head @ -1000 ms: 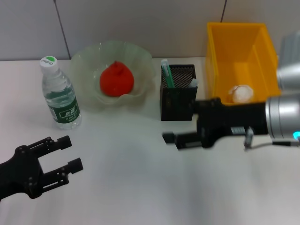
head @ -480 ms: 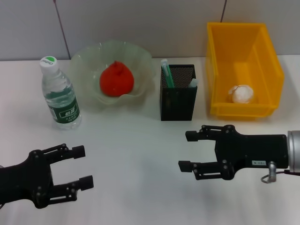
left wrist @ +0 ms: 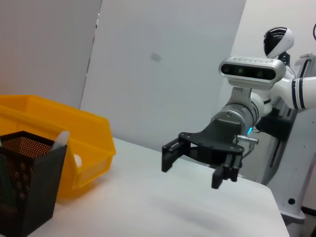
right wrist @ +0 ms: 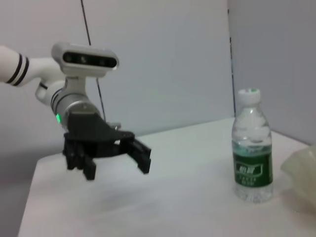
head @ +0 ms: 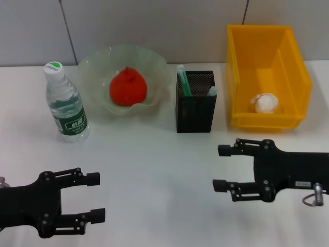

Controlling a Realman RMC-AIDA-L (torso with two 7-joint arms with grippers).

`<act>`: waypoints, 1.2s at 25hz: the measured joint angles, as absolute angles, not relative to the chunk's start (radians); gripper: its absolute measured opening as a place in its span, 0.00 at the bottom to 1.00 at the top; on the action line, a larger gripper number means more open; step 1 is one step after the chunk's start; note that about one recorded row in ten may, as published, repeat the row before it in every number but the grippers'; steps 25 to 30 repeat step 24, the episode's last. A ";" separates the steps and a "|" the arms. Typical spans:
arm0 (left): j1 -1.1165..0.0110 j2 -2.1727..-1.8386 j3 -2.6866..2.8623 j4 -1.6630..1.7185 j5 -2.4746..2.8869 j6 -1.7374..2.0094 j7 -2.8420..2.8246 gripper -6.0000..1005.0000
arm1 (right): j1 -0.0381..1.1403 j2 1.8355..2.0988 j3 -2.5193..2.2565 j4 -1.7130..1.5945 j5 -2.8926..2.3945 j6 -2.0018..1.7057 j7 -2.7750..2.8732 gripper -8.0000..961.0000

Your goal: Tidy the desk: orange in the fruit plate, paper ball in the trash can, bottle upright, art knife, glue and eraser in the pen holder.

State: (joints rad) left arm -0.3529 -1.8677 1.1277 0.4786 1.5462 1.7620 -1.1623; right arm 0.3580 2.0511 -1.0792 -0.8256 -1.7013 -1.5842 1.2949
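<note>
Nearest to us in the head view, lower left of frame: our left gripper (head: 96, 197), fingers spread, nothing in it, hovering over the bare white desk (head: 154, 170). Lower right, a bit farther in: our right gripper (head: 222, 168), fingers also apart & empty, pointing toward frame centre. The 2 grippers are well apart.

Mid frame, left side: the bottle (head: 65, 103) stands upright, cap on top. Centre: the pen holder (head: 195, 105) w/ a green-and-white stick-like item (head: 183, 81) poking out at its left side and a pale tip (head: 213, 91) at its right; we can't tell which items these are.

Farther back, upper left-centre: the fruit plate (head: 97, 67) w/ the orange (head: 128, 87) sitting inside it. Upper right: the trash can (head: 267, 72), just beside the pen holder, w/ the paper ball (head: 266, 103) lying on its floor near the front wall.

Behind everything, a grey wall (head: 154, 25) runs across the top of frame.
</note>
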 joint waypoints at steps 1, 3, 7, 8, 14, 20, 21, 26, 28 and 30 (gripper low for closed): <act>-0.354 -1.868 1.126 0.479 1.551 1.763 -1.164 0.80 | 0.355 2.046 -1.078 -0.820 -1.704 -1.593 1.295 0.82; -0.357 -1.866 1.120 0.479 1.556 1.768 -1.168 0.80 | 0.348 2.032 -1.066 -0.801 -1.706 -1.617 1.292 0.82; -0.357 -1.865 1.116 0.479 1.557 1.773 -1.168 0.80 | 0.341 2.028 -1.046 -0.788 -1.707 -1.633 1.285 0.82; -0.356 -1.863 1.104 0.479 1.557 1.782 -1.169 0.80 | 0.341 2.028 -1.046 -0.788 -1.707 -1.633 1.285 0.82; -0.346 -1.864 1.098 0.479 1.558 1.782 -1.169 0.80 | 0.332 2.031 -1.031 -0.778 -1.708 -1.633 1.271 0.82; -0.344 -1.867 1.094 0.476 1.559 1.782 -1.169 0.80 | 0.331 2.037 -1.028 -0.772 -1.709 -1.627 1.270 0.82; -0.345 -1.869 1.094 0.476 1.559 1.782 -1.169 0.80 | 0.331 2.037 -1.028 -0.768 -1.710 -1.626 1.270 0.82; -0.346 -1.872 1.092 0.476 1.559 1.782 -1.169 0.80 | 0.335 2.038 -1.028 -0.759 -1.711 -1.630 1.269 0.82; -0.346 -1.872 1.092 0.476 1.559 1.782 -1.169 0.80 | 0.335 2.038 -1.028 -0.759 -1.711 -1.630 1.269 0.82; -0.346 -1.872 1.092 0.476 1.559 1.782 -1.169 0.80 | 0.335 2.038 -1.028 -0.759 -1.711 -1.630 1.269 0.82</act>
